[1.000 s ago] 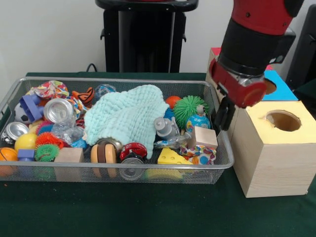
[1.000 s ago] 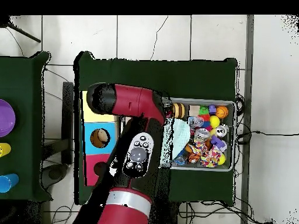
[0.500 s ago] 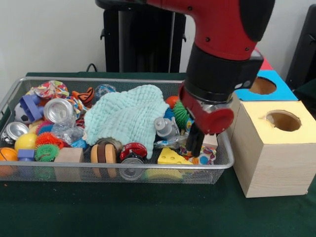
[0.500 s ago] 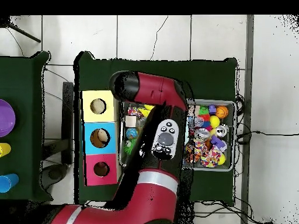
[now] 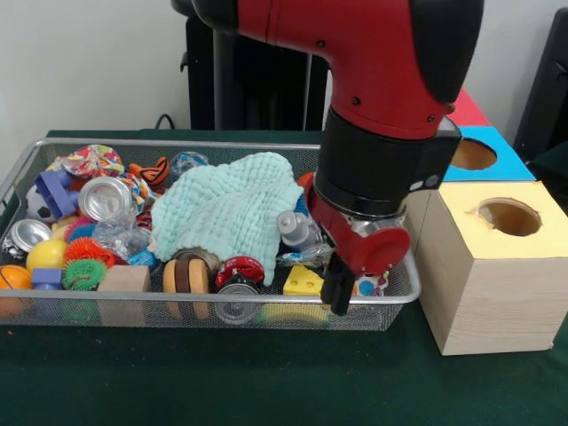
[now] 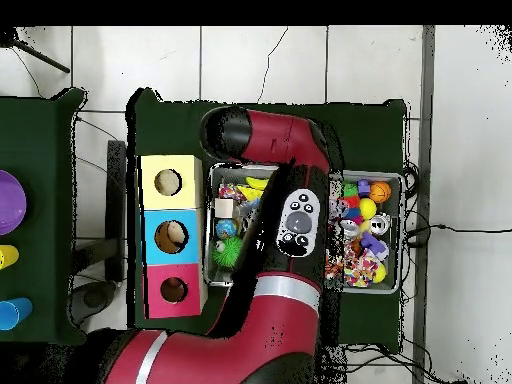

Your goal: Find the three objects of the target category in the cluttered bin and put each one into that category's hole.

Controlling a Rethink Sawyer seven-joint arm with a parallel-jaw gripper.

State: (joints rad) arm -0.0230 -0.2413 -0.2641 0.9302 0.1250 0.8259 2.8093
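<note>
The wire mesh bin point(image 5: 177, 144) stands on the green table, full of small toys. A large crinkled pale cloth point(image 5: 226, 209) lies over its middle. A small multicoloured speckled fabric piece point(image 5: 370, 287) peeks out at the front right corner, mostly behind my gripper. My gripper point(image 5: 337, 288) hangs low over that front right corner, beside a yellow cheese wedge point(image 5: 302, 281). In the overhead view my arm point(image 6: 290, 225) lies across the bin point(image 6: 403, 230) and hides the cloth and the gripper.
A wooden box with a yellow top and a round hole point(image 5: 506, 217) stands right of the bin, with a blue-topped one point(image 5: 479, 155) and a red-topped one behind it. Overhead they form a row point(image 6: 170, 236). Cans point(image 5: 105, 197), balls and blocks fill the bin's left side.
My arm has swung from beside the boxes to over the bin, moving left in the front view. The gripper has come down towards the bin's front right corner.
</note>
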